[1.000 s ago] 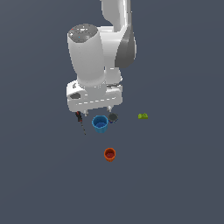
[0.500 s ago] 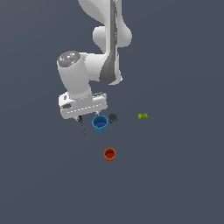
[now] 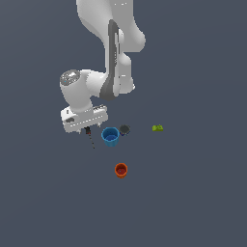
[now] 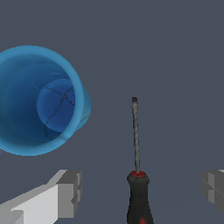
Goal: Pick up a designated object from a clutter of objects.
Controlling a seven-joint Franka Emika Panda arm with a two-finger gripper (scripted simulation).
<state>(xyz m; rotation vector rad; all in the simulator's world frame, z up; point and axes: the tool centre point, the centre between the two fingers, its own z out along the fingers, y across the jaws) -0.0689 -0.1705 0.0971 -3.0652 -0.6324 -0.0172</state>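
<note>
The gripper (image 4: 140,192) stands wide open, its two grey fingers (image 4: 70,192) set far apart at either side of the wrist view, and neither pad touches anything. The screwdriver (image 4: 137,175) lies on the dark grey floor (image 4: 175,65) between those fingers, nearer the middle of the gap than either pad, with clear space on both sides of its red-and-black handle. Its thin dark shaft runs straight out ahead of the claw, ending in a small flat tip. In the exterior view the hand (image 3: 84,119) hangs low over the floor with the screwdriver (image 3: 90,139) showing just beneath it, the shaft slanting out from under the white body toward the bottom of that view; whether the fingertips reach the floor cannot be told from there. The blue cup (image 3: 110,136) stands upright just beside the tool, on the exterior view's right of it, apart from the shaft and from the claw; the wrist view looks down into its open mouth (image 4: 33,100). A dark grey cup-like container sits close against the blue cup, on the exterior view's right of it. The orange cup (image 3: 121,170) stands well apart, nearer the camera, and a small yellow-green piece (image 3: 157,128) lies off toward the exterior view's right.
</note>
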